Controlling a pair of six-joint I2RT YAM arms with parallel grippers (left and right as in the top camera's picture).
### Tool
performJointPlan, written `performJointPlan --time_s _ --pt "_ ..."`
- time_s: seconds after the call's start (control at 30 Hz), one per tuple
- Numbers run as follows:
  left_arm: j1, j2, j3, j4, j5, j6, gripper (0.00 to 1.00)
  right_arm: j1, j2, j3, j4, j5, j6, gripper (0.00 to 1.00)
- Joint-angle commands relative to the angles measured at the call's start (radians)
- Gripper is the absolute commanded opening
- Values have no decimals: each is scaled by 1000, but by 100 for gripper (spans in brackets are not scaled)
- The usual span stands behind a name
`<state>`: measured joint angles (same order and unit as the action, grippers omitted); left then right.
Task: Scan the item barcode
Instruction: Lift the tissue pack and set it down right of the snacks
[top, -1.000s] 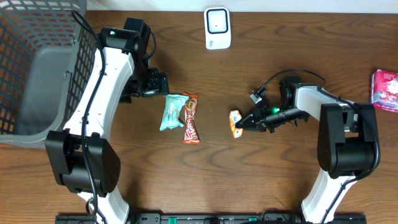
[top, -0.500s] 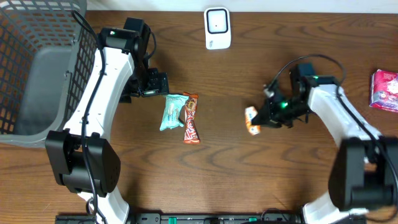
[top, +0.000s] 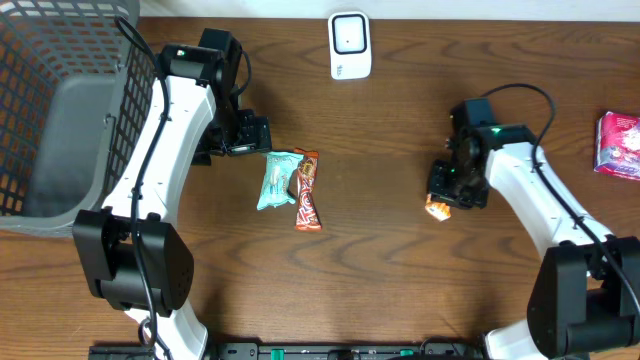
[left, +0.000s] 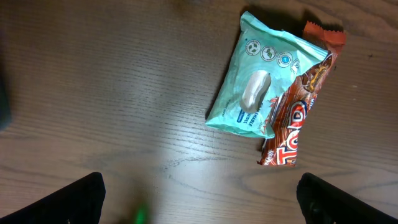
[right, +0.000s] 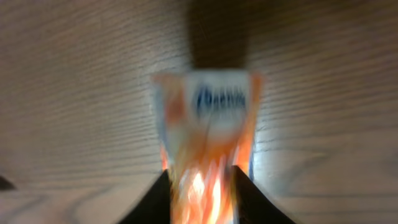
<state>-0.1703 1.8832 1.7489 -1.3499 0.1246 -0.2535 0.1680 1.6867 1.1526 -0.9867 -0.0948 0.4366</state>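
Table (top: 380, 280): wooden and in use, with a mesh basket (top: 30, 60) standing at its left end.

Left gripper (left: 199, 186): fingers spread wide with nothing between them. It hovers just beside a teal packet (left: 264, 78), which overlaps a brown bar (left: 301, 118).

Right gripper (right: 202, 196): pointed down at the table on the right side. One end of the orange packet (top: 437, 209) sits between its fingers. The wrist view is blurred, so it cannot be told whether the fingers are biting the wrapper or only flanking it.

Scanner (top: 350, 45): white unit at the far edge, well apart from the orange packet. A pink packet (top: 620, 145) lies at the right edge, untouched.

Assessment: the step in hand appears to be handling the orange packet at table level. It has not been presented to the scanner, and no barcode is legible.

The next move calls for a confirmed grip on the packet. It must then be lifted and carried to the scanner with the barcode side turned toward the window.
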Motion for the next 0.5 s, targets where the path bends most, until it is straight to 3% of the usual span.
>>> performJointPlan --time_s 0.0,0.1,0.23,0.47 --pt "4 -8 -1 -3 -10 10 98 42 4 -11 9 37 25 40" --pt "4 -8 -1 -3 -10 10 98 68 4 -11 13 37 34 43" --pt "4 -8 -1 -3 -10 10 98 61 4 -5 18 37 34 62" --pt "4 -8 -1 -3 -10 10 98 -119 4 39 -24 -103 5 57"
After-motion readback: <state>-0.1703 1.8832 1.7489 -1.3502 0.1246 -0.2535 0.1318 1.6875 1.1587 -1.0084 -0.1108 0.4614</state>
